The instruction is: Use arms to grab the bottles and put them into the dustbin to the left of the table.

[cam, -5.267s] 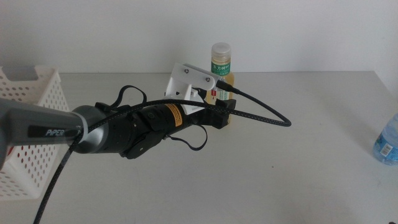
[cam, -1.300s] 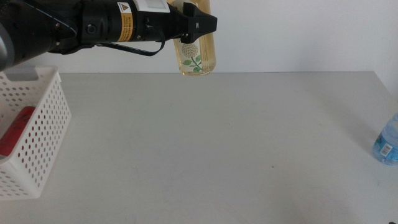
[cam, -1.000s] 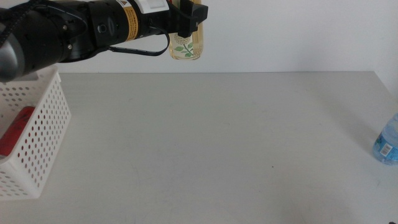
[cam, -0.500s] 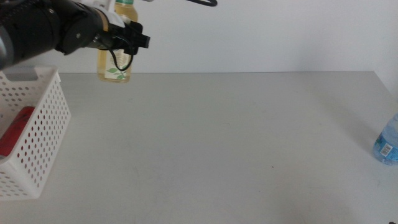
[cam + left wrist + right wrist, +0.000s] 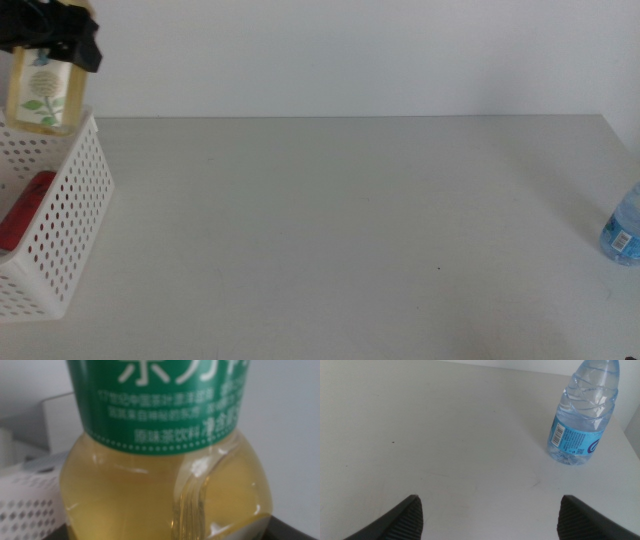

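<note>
The left gripper (image 5: 60, 40) is high at the table's (image 5: 340, 220) far left corner, pinching the tea bottle (image 5: 42, 95) — pale-yellow liquid, a leaf print on its side — and holding it upright in the air above the far rim of the dustbin (image 5: 75, 210). In the left wrist view the tea bottle (image 5: 165, 485) fills nearly everything, its green label with white characters up close and a bit of the dustbin's (image 5: 30, 505) perforated white wall behind it.

Inside the dustbin lies the red soda can (image 5: 25, 208), tilted against the near wall.

The right gripper (image 5: 487, 515) waits low over the table's (image 5: 445, 435) right side, its two dark jaws spread wide apart with nothing between them. Ahead of it the water bottle (image 5: 582, 417) stands upright near the table's right edge — clear, with a blue label (image 5: 622, 230).
</note>
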### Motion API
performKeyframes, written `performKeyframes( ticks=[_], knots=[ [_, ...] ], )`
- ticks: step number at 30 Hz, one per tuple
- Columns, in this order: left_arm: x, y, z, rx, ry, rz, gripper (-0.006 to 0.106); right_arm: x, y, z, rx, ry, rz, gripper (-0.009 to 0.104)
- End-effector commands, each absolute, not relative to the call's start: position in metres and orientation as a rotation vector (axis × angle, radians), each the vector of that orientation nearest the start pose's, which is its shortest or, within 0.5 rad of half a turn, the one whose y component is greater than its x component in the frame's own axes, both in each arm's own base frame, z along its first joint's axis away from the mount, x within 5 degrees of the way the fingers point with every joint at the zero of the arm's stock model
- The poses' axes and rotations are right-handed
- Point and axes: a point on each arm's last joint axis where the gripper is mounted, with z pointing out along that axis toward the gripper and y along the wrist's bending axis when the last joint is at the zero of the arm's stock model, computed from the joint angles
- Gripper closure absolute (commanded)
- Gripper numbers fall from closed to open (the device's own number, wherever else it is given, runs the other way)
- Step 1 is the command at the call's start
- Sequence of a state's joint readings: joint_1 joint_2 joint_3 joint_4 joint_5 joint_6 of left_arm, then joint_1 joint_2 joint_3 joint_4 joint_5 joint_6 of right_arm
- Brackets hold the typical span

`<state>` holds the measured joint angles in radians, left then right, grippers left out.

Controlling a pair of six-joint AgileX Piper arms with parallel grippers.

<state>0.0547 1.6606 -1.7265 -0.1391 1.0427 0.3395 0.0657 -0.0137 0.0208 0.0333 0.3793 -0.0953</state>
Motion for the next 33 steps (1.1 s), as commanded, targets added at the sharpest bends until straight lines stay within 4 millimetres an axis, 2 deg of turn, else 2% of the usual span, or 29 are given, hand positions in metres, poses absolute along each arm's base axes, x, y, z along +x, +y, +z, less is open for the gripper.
performKeyframes(
  ticks=[1,7,14,18,23,28,33],
  knots=[
    [0.347,0.028,0.432,0.239,2.285,0.047,0.102,0.052,0.004,0.180,-0.131,1.779,-0.008,0.013],
    [0.336,0.067,0.426,0.125,2.391,0.104,0.102,0.052,0.004,0.180,-0.131,1.779,-0.008,0.013],
    [0.329,0.090,0.411,0.050,2.477,0.131,0.102,0.052,0.004,0.180,-0.131,1.779,-0.008,0.013],
    [0.330,0.100,0.386,0.001,2.533,0.163,0.102,0.052,0.004,0.180,-0.131,1.779,-0.008,0.013],
    [0.339,0.103,0.345,-0.019,2.569,0.144,0.102,0.052,0.004,0.180,-0.131,1.779,-0.008,0.013],
    [0.348,0.103,0.306,-0.050,2.667,0.056,0.102,0.052,0.004,0.180,-0.131,1.779,-0.008,0.013],
    [0.357,0.101,0.280,-0.084,2.748,-0.053,0.102,0.052,0.004,0.180,-0.131,1.779,-0.008,0.013]
  ],
)
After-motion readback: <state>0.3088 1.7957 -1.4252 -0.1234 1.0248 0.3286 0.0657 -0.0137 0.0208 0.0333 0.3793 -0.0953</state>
